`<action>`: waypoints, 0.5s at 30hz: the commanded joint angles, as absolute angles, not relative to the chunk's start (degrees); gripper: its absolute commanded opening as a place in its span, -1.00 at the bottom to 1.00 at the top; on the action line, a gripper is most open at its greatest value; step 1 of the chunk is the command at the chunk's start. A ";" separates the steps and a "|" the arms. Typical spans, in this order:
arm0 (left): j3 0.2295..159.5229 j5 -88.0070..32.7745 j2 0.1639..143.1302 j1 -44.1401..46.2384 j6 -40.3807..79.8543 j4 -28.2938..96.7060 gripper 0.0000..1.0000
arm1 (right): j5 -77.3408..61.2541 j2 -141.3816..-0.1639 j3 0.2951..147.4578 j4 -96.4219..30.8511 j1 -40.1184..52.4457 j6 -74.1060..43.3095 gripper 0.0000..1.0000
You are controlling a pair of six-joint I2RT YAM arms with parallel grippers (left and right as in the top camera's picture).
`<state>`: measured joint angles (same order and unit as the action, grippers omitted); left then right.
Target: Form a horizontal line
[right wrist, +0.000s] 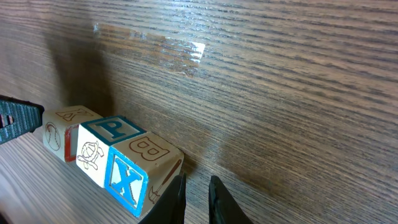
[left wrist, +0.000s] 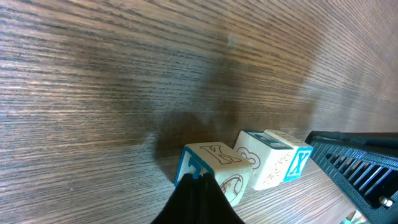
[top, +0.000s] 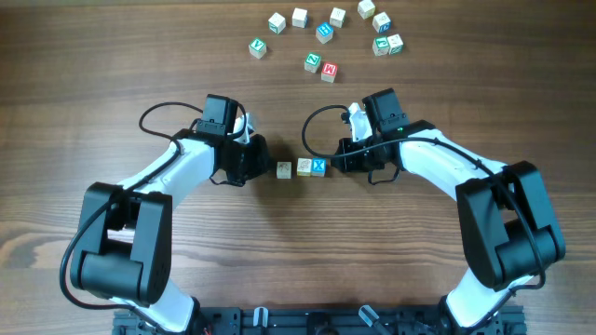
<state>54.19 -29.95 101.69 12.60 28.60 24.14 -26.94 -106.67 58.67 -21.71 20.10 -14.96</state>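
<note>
Row (top: 304, 167) of three cubes, overhead: lies left to right mid-surface (top: 112, 112), between both claws. Left claw (top: 267, 167) is just beside the pale end, right claw (top: 332, 165) just beside the X cube (top: 319, 167). Loose cubes (top: 326, 37) are scattered loosely at the far side, some close together or touching.

Left wrist: left claw's tips are pressed together and empty, at the nearest cube's edge; contact unclear. The left cube stands a small gap from the other two, which touch side to side.

Right wrist: right claw's fingers (right wrist: 176, 200) stand a sliver apart with nothing between them, near the X cube.
</note>
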 commanded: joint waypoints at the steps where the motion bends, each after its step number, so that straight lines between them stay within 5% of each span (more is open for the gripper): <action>1: 53.47 -31.03 102.17 12.64 29.43 23.94 -0.92 | -26.55 -107.59 58.46 -21.43 20.16 -15.22 -0.71; 15: 53.47 -30.39 102.17 12.60 29.43 24.18 -0.92 | -31.70 -107.59 58.46 -21.37 20.18 -18.02 -0.72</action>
<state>54.19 -29.93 101.69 12.60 29.06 24.16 -28.12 -106.67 58.67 -21.71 20.10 -17.32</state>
